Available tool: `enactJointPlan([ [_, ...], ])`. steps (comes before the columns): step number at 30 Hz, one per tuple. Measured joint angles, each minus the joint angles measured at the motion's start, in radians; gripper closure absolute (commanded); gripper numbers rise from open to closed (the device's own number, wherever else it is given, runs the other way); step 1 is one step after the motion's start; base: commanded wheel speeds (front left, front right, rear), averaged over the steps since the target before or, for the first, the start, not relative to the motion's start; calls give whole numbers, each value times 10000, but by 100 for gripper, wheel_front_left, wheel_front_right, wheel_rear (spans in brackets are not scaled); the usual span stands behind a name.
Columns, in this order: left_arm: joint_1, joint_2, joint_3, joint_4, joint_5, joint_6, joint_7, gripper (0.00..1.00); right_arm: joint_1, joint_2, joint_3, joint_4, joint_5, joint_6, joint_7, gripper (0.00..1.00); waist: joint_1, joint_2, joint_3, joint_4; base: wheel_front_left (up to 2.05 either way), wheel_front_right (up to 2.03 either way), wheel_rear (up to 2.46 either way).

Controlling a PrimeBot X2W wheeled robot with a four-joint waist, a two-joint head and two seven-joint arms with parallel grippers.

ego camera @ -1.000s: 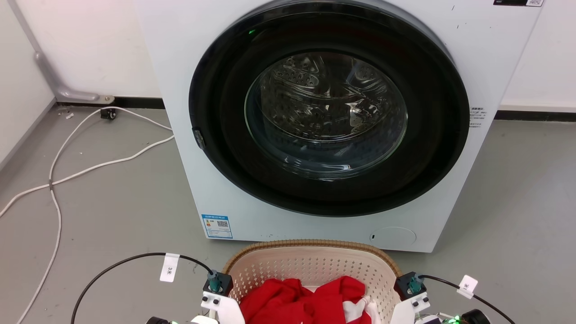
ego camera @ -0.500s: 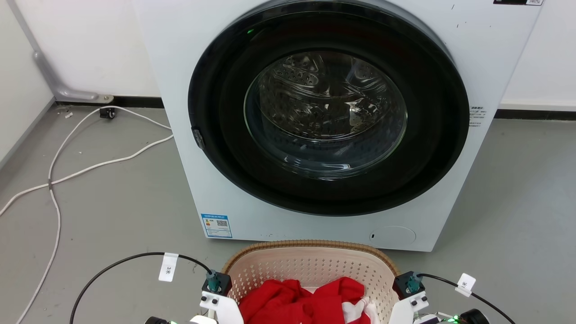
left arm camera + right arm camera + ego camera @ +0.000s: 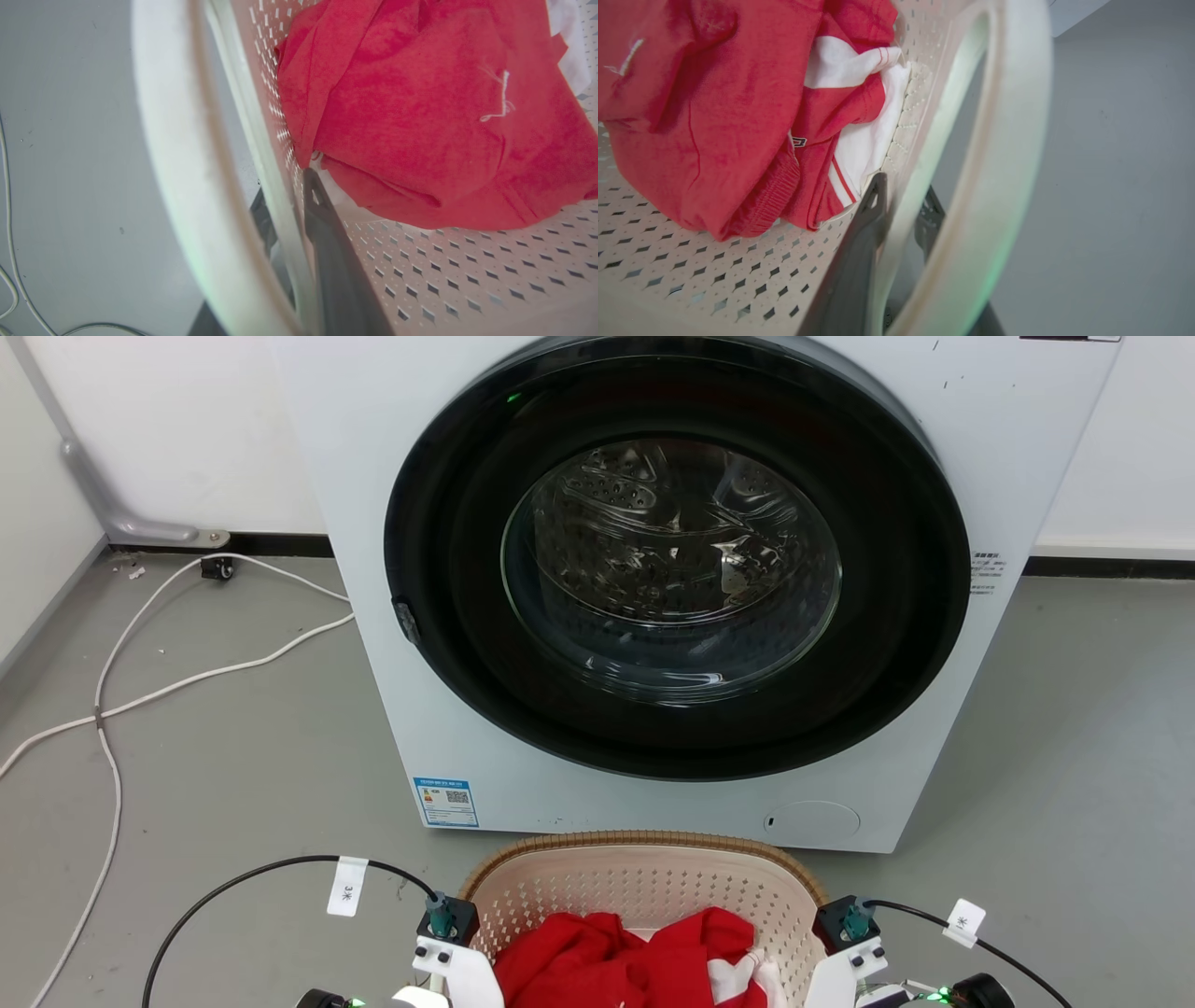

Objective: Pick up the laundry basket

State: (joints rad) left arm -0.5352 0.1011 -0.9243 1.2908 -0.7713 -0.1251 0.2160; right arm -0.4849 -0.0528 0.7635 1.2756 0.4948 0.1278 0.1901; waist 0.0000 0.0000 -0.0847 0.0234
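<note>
So the grabbing part looked basically done here. The laundry basket sat right in front of the washing machine, low in the head view, with red clothes piled inside.

The left claw straddled the basket's left side wall. One dark finger was inside against the perforated plastic and the other outside, with the white loop handle arcing just past it. It looked pinched tight on that wall.

Same deal on the other side: the right claw was clamped on the right wall, its inner finger just beside a white and red garment.

What I couldn't tell was whether the basket was off the floor at all, since its underside was hidden. My guess: both grips were set and the actual lift was what remained, with both arms rising evenly so the load wouldn't tip.
</note>
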Motion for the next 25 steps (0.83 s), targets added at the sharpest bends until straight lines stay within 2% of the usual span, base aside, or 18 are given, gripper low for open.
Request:
enactJointPlan([
  [25, -3, 13, -194, 0, -222, -27, 2, 100, -81, -71, 817, 73, 717, -2, -31, 100, 0, 0, 71, -54, 0, 0, 0],
])
